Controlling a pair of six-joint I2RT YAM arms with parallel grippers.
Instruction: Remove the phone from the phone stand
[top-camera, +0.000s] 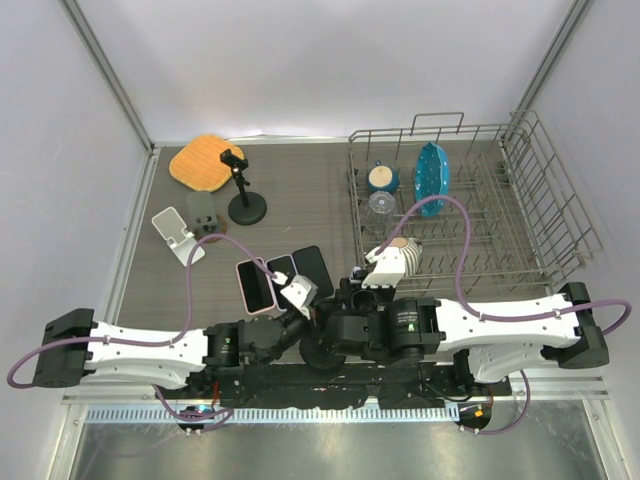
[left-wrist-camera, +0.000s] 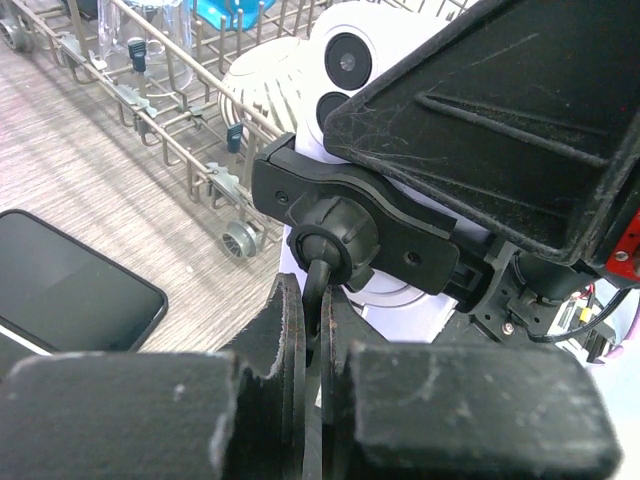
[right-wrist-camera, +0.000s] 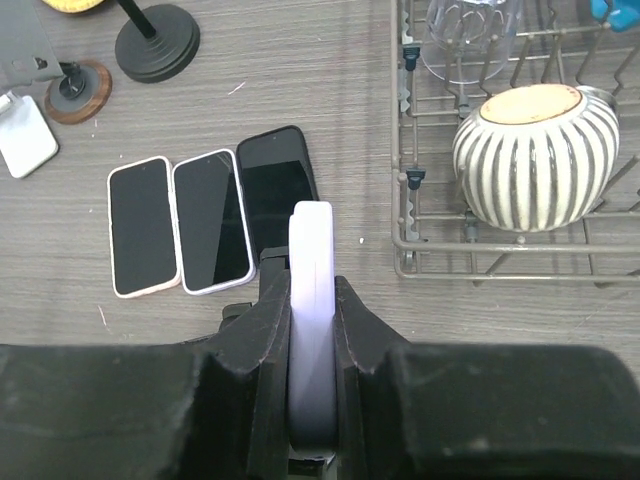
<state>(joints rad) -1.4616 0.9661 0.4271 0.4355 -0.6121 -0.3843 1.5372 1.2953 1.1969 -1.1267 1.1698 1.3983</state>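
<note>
The pale lilac slab phone (right-wrist-camera: 312, 232) is held edge-on, clamped by the right tool (right-wrist-camera: 312, 288), its long axis running across the fingers. It is seated in the black clamp-type phone stand (left-wrist-camera: 350, 225), whose stem is pinched by the left tool (left-wrist-camera: 313, 305), near-centre above the grey wood-grain worktop (right-wrist-camera: 350, 110).

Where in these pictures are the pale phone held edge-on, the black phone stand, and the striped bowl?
pale phone (right-wrist-camera: 312, 300), right wrist view, on its thin edge.
phone stand (left-wrist-camera: 335, 232), left wrist view, on its ball joint.
striped bowl (right-wrist-camera: 535, 155), right wrist view, on its side wall.
</note>
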